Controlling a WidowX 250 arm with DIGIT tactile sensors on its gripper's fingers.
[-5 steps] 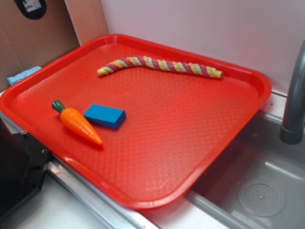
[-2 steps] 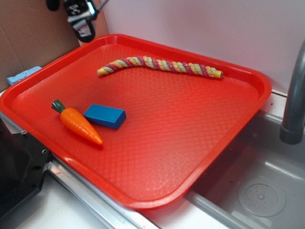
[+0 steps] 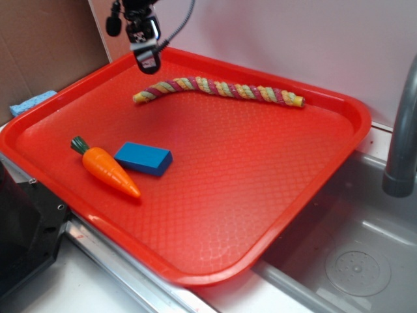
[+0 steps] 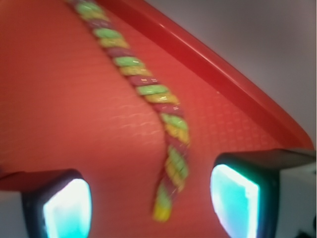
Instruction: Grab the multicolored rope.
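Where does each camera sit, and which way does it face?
Exterior: off the tray's front corner, raised, looking down across it at the carrot, blue block and multicolored rope; the gripper hangs at the top left.
Wrist: on the arm, looking down between the two fingers, open, at the rope's near end.
Shared: rope, tray rim, gripper.

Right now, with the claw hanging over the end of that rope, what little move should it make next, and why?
Probably straight down. The gripper hangs above the tray, jaws open, and the wrist view shows the rope end lying between its fingers, not yet touched. Lowering until the fingers straddle the rope would let it close on it.
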